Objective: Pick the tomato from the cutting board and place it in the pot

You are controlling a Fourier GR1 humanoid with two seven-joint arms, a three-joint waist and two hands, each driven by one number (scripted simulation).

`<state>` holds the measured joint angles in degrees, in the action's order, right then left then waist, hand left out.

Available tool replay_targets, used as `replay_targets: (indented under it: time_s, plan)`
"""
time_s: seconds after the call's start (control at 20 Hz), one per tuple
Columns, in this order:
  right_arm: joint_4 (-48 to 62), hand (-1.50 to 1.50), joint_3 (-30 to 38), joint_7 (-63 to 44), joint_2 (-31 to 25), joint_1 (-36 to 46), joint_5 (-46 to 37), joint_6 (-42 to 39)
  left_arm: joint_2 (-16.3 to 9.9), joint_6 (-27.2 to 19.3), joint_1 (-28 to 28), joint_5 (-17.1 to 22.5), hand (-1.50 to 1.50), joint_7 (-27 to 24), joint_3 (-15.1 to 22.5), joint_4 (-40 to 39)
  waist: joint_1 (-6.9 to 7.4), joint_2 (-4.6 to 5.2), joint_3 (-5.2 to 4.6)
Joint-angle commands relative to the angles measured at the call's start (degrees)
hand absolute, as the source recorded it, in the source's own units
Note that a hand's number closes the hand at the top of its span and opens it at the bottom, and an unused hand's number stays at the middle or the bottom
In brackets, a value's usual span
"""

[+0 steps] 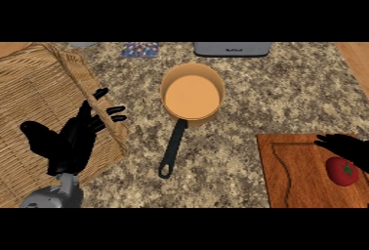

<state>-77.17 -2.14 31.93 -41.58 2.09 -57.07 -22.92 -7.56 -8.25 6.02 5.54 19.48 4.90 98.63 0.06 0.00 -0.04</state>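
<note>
Right hand (347, 146) by the tomato (343, 171) — fingers unclear; left hand (75, 139) — fingers spread.

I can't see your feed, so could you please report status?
Left hand open over wicker mat. Right hand by tomato on cutting board. Pot unobstructed.

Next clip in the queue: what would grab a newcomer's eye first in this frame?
Probably the orange pot at the counter's center, its black handle pointing toward the viewer. Next, the red tomato on the wooden cutting board at lower right, with the right hand beside it at the frame's edge. The left hand rests open, fingers up, over the woven mat on the left.
</note>
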Motion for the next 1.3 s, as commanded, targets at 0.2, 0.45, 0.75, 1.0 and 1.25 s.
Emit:
replay_targets:
  time_s: [0.2, 0.45, 0.75, 1.0, 1.25]
  plan:
    - [4.8, 1.50, -0.3, 7.8, 5.7, 2.1, 0.7, 5.0, 1.1, 0.5, 4.0, -0.7, 0.00, -1.2, -1.2, -5.0, -0.21, 0.09, 0.06]
    - [-1.4, 1.50, 2.4, 8.7, 4.0, -0.2, 0.4, 1.4, -0.6, 4.0, -4.7, 0.4, 0.00, -2.1, -2.3, 1.9, -0.07, -0.08, 0.02]
    - [-2.0, 1.50, 7.6, -17.6, 17.7, -1.0, 0.9, -0.4, 0.6, 1.0, -0.3, -0.6, 0.00, -0.1, -3.4, -1.1, -2.52, -0.72, -0.28]
    - [-3.2, 1.50, 13.5, -35.9, 28.2, -1.9, 0.7, 4.4, 0.1, 0.7, -1.9, -0.9, 0.00, -0.4, -4.0, -1.0, -4.83, -1.57, -0.73]
    - [-14.2, 1.50, 12.7, -53.4, 35.8, 0.5, -6.7, 11.4, -0.4, 0.6, -1.2, -1.1, 0.00, -0.3, -4.4, -1.5, -4.86, -1.98, -0.92]
